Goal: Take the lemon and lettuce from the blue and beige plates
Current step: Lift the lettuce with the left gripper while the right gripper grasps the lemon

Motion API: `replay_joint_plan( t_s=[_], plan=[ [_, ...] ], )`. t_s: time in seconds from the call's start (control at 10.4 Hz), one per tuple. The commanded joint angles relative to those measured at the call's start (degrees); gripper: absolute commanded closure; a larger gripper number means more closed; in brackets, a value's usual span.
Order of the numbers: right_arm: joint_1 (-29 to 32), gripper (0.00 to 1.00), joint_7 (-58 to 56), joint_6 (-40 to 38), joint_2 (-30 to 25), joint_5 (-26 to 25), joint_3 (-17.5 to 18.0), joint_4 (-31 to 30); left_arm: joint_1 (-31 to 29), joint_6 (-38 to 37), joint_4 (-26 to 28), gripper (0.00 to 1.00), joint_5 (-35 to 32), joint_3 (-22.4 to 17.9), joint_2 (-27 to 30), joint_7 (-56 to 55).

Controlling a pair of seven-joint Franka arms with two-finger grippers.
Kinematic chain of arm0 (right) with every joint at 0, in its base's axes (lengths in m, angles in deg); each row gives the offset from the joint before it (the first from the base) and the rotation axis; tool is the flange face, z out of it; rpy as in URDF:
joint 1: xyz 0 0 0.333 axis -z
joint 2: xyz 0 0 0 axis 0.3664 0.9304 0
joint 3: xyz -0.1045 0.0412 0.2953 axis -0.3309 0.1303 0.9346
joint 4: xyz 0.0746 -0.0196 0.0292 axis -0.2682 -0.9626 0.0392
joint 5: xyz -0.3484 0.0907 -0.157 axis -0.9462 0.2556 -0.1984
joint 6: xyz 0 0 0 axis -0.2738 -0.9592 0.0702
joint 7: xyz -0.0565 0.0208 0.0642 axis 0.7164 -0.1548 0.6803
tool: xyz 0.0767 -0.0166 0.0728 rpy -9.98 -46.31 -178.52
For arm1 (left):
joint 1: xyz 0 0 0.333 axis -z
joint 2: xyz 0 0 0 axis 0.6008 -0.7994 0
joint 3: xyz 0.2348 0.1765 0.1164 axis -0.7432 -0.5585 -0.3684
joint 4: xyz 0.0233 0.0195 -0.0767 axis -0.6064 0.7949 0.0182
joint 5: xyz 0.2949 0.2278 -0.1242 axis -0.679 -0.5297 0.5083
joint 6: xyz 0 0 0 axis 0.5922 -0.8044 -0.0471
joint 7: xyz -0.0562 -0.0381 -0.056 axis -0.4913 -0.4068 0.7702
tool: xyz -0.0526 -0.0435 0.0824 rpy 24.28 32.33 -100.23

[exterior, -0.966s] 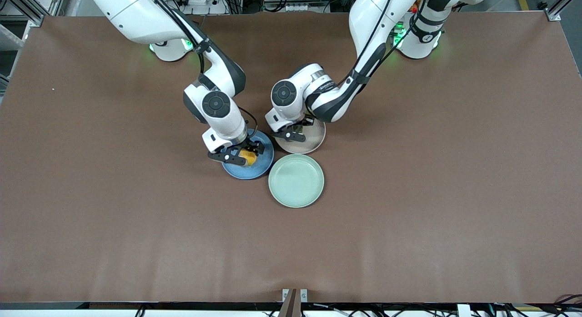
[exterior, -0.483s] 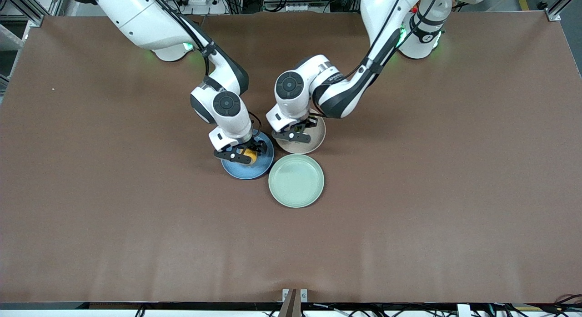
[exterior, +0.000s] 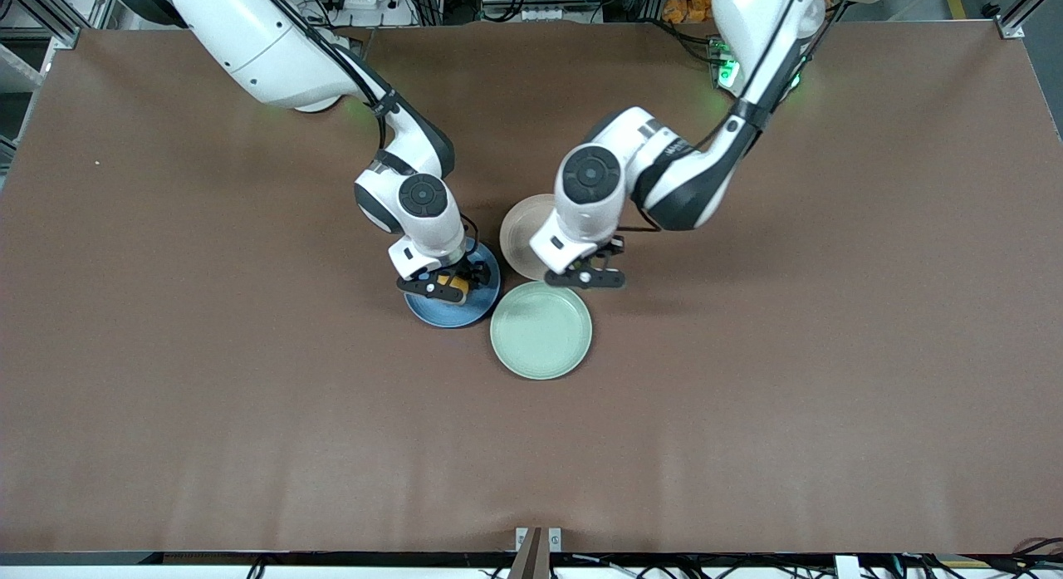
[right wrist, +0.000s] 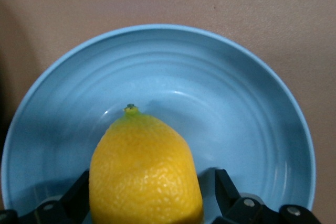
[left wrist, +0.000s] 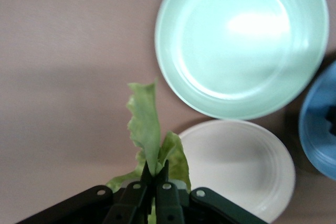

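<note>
The lemon (exterior: 455,282) lies on the blue plate (exterior: 465,311). My right gripper (exterior: 444,287) is down over it, and in the right wrist view (right wrist: 149,182) it is open. The lemon (right wrist: 144,171) sits between the jaws, one finger against it and a gap to the other, above the blue plate (right wrist: 236,108). My left gripper (exterior: 585,277) is raised over the edge of the beige plate (exterior: 516,230). In the left wrist view (left wrist: 156,170) it is shut on the lettuce (left wrist: 144,124), which hangs above the table beside the bare beige plate (left wrist: 247,166).
A light mint-green plate (exterior: 540,330) holding nothing lies nearer the front camera, touching the blue and beige plates. It also shows in the left wrist view (left wrist: 241,40). Brown table (exterior: 789,313) spreads wide on every side.
My left gripper has risen off the beige plate with the lettuce and moved toward the left arm's end, uncovering the plate. My right gripper has come down over the lemon.
</note>
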Motion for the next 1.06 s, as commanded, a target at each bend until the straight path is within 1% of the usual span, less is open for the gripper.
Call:
replay_joint_plan(
  t_s=[0.0,0.1,0.19,0.29,0.39,0.58,0.68,0.77,0.87,0.97],
  plan=[
    [0.0,0.0,2.1,0.2,1.5,-2.2,0.4,1.1,-4.3,-1.5,0.1,1.0,-1.4,0.1,1.0,2.7],
    [0.0,0.05,2.1,0.2,1.6,-2.9,0.4,1.1,-6.5,-2.1,0.0,1.0,-3.4,0.0,1.1,5.5],
    [0.1,0.21,2.1,0.2,1.6,-3.0,0.4,1.2,-8.5,-2.1,-0.2,1.0,-6.0,0.0,1.1,8.1],
    [0.0,0.39,2.1,0.2,1.6,-3.0,0.4,1.2,-10.7,-2.1,-0.8,1.0,-6.7,0.0,0.7,11.5],
    [0.1,0.5,2.1,0.1,1.6,-2.8,0.4,1.2,-12.6,-2.1,-0.9,1.0,-6.7,0.0,0.4,15.5],
    [0.0,0.57,1.8,-0.7,1.2,-2.5,0.5,1.7,-17.2,-2.0,-0.9,1.0,-6.5,0.0,-1.3,22.7],
    [-0.2,0.61,1.5,-1.7,0.3,-2.4,0.5,1.7,-18.5,-2.0,-1.7,1.0,-6.5,0.0,-3.0,23.7],
    [0.2,0.67,1.4,-3.9,-0.9,-2.3,0.8,1.7,-19.3,-2.0,-3.1,1.0,-6.5,-0.3,-5.2,23.7],
    [0.5,0.69,1.3,-4.4,-2.4,-1.8,0.9,1.6,-19.3,-1.9,-3.8,1.0,-6.9,-2.0,-6.8,23.9],
    [1.0,0.69,0.8,-4.9,-3.8,0.1,0.9,1.6,-19.2,-1.1,-3.8,1.0,-8.4,-3.2,-7.6,24.0]
  ],
)
